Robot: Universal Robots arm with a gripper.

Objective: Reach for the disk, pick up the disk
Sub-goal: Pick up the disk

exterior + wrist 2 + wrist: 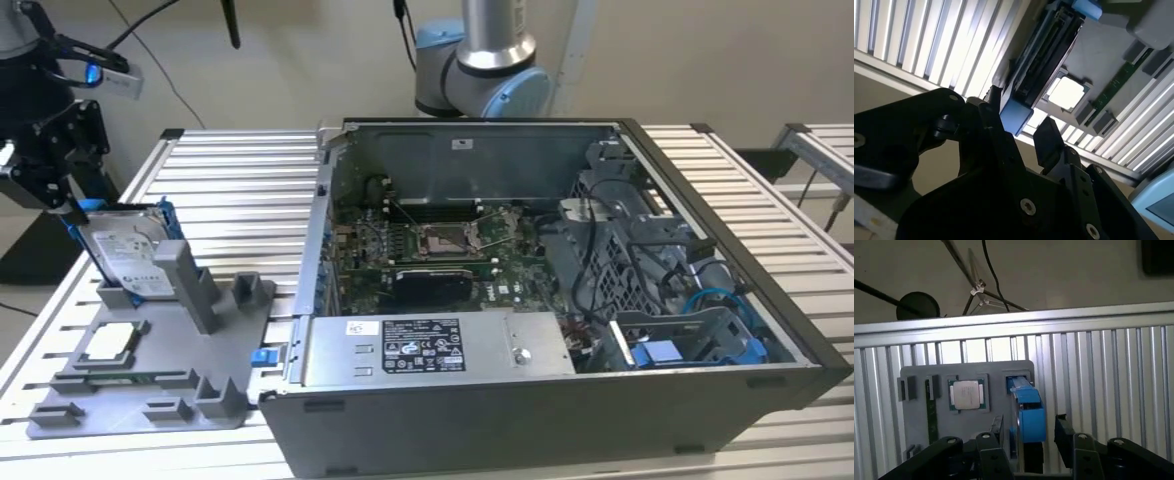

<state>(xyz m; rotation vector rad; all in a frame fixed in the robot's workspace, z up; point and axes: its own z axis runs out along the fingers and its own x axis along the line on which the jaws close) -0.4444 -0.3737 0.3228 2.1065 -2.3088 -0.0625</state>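
Since likely stiff, dense, shock-sensitive, best gripped across disk on blue-bracketed upper edge, at 9 o'clock of case; jaws apart, straddling that edge.

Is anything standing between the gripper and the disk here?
Nothing visible does. In the first wrist view the open gripper straddles the blue-framed edge of the disk, which stands on edge in the grey holder.

A big open computer case sits on a table of silver slats; a green board lies inside it; on the exterior view's left, a grey tray holds a small square chip; a thin green stick lies just beside the chip.
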